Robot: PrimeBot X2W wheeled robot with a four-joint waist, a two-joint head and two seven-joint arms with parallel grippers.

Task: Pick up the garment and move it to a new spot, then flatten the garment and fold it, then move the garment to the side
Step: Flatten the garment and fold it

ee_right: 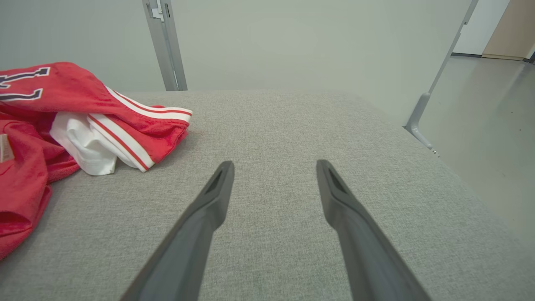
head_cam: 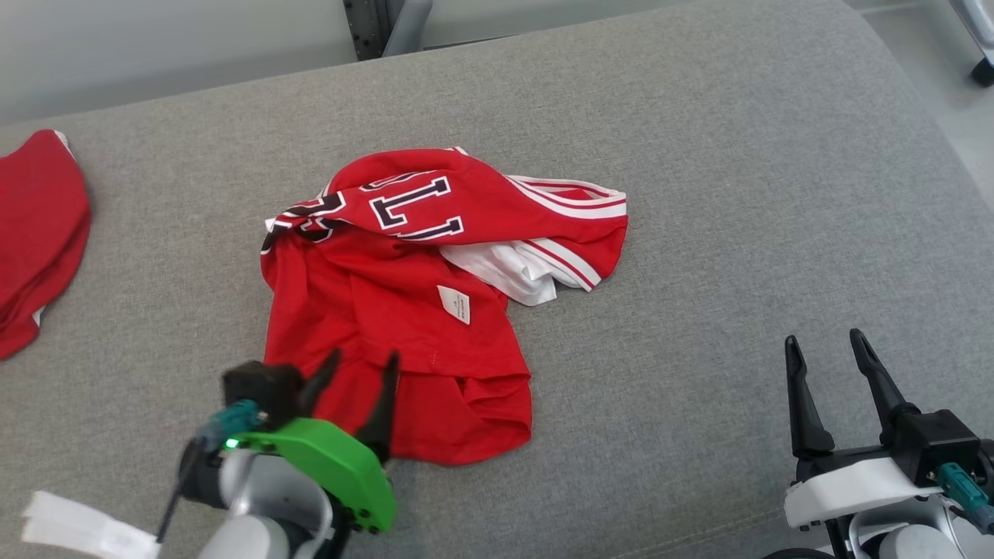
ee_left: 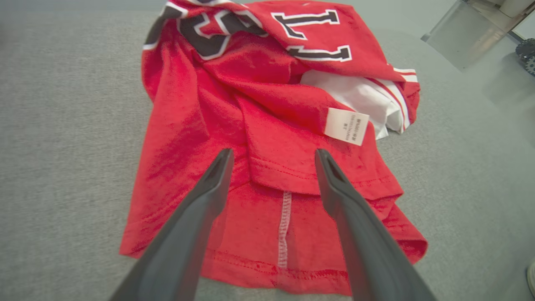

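The red jersey shirt (head_cam: 404,310) lies crumpled in the middle of the grey padded bench (head_cam: 699,155), its lettered part folded over at 12 o'clock and its hem at 6 o'clock. The left claw (head_cam: 365,355) hovers at 7 o'clock of the shirt, above the hem, fully spread and holding nothing. The right claw (head_cam: 823,337) is at 4 o'clock, well apart from the cloth, also wide open and empty.

I think the main risk is the doubled layers near the hem. A pinch there may catch two layers, or only the upper one, and then the shirt would lift as a bundle and not spread flat. The striped sleeve (head_cam: 582,210) is tucked with white cloth under it, so it could stay trapped. Another red cloth (head_cam: 39,225) at 9 o'clock might be taken by mistake.
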